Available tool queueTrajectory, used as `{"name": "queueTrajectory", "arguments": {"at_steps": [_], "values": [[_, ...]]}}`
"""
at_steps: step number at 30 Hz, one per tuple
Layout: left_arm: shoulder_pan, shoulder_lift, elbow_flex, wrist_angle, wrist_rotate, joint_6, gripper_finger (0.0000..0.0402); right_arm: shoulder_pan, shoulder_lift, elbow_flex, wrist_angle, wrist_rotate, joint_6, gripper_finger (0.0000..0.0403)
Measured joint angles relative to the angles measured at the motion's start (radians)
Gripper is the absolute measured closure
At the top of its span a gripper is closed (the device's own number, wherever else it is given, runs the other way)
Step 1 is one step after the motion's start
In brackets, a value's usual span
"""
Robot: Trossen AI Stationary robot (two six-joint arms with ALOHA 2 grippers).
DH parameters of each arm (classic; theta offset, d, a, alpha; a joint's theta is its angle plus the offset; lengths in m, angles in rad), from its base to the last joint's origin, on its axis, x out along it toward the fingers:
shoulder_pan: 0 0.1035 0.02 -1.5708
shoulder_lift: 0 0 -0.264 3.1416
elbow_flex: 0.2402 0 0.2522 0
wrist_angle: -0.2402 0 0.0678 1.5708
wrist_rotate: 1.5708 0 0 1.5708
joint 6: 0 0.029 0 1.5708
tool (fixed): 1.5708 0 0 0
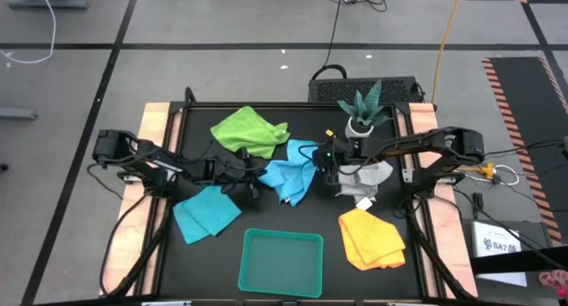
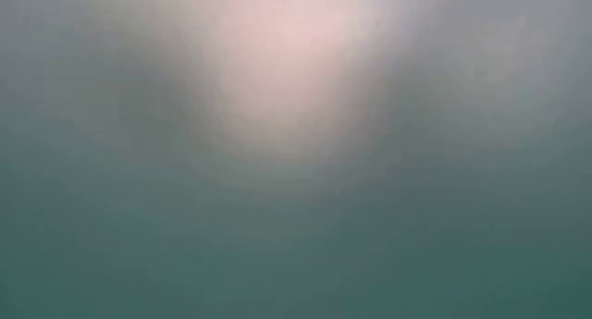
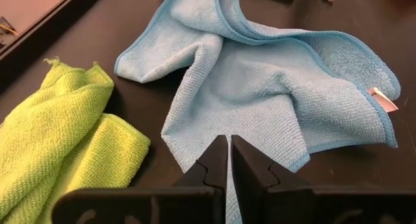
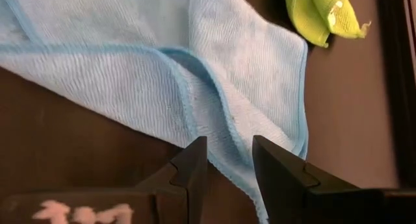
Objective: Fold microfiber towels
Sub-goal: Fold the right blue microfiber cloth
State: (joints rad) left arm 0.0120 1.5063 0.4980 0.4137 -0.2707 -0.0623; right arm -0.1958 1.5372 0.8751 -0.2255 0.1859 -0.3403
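Flattening the crumpled blue towel (image 1: 293,171) at table centre comes first: your left gripper (image 3: 229,160), fingers pinched together on the cloth, sits at its left corner. Your right gripper (image 4: 229,160), parted and holding nothing, hovers over the far hem, so take 2 opposite corners and pull taut

The left arm reaches in from the table's left side, bent at the elbow, its wrist low toward the middle – the left gripper (image 3: 229,160) has its fingers pressed together, the blue towel between them. The right arm stretches in from the right side, its right gripper (image 4: 229,160) held low with fingers parted – a clear gap shows.
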Motion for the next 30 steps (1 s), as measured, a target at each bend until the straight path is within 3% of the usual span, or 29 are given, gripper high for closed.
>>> {"name": "queueTrajectory", "arguments": {"at_steps": [10,16,21,30], "values": [[0.000,0.000,0.000,0.000,0.001,-0.005,0.0378,-0.038,0.000,-0.057,0.117,0.053,-0.100,0.0289],[0.000,0.000,0.000,0.000,0.002,-0.007,0.0378,-0.065,0.000,-0.056,0.142,0.045,-0.115,0.0289],[0.000,0.000,0.000,0.000,0.005,-0.007,0.0378,-0.085,0.000,-0.056,0.138,-0.037,-0.073,0.0289],[0.000,0.000,0.000,-0.002,0.005,-0.006,0.0378,-0.106,0.000,-0.069,0.146,-0.034,-0.066,0.0289]]}}
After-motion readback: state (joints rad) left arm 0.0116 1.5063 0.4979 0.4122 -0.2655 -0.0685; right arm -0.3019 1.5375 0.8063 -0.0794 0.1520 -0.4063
